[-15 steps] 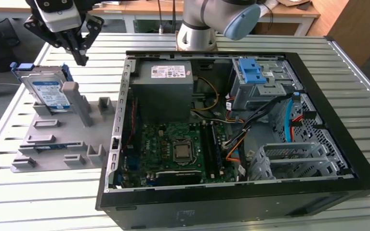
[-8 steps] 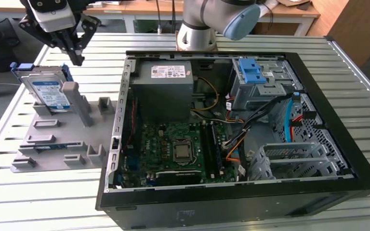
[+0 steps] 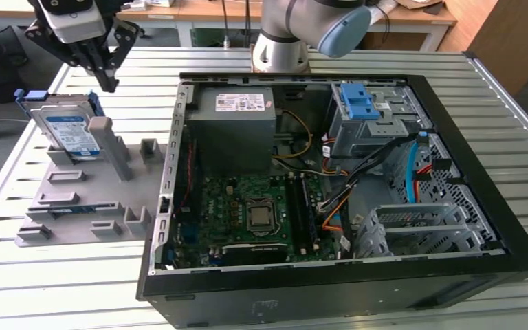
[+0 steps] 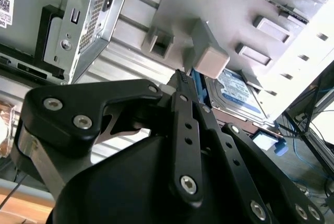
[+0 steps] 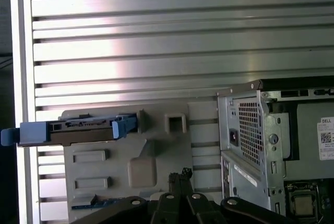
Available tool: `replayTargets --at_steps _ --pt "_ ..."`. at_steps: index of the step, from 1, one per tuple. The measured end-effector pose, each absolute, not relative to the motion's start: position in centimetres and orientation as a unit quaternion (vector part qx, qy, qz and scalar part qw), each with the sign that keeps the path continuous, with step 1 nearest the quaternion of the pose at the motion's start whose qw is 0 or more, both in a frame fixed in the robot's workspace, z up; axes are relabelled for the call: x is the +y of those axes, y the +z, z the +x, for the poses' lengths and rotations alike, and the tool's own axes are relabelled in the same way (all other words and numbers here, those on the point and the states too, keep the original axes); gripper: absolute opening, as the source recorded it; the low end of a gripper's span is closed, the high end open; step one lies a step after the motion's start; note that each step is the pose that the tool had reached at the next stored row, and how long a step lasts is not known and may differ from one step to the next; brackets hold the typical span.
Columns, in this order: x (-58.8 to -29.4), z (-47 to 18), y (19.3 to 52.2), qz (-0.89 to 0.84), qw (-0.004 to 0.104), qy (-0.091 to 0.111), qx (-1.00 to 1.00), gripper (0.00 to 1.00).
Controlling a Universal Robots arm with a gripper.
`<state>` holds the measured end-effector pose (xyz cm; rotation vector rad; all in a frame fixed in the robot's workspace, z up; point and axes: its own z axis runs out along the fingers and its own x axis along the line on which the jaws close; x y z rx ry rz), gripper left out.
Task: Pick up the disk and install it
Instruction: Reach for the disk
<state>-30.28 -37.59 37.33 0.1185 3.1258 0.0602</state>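
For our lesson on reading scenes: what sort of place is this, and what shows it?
Probably a robotics lab for computer assembly: a robot arm on a slatted metal table, an opened computer case, and the disk standing in a grey fixture.

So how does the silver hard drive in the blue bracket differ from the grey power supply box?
The silver hard drive in its blue bracket stands on edge in the grey fixture; the grey power supply box sits inside the black computer case. The drive is thin and flat, the supply bulky. Both carry labels.
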Motion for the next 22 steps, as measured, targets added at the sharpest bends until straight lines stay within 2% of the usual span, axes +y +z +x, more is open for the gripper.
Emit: replayTargets --at_steps 4,22 --pt "-37.4 -30.3 37.3 0.036 -0.004 0.019 0.999 0.11" --pt "-37.4 -32.5 37.3 0.036 -0.004 0.019 0.999 0.11"
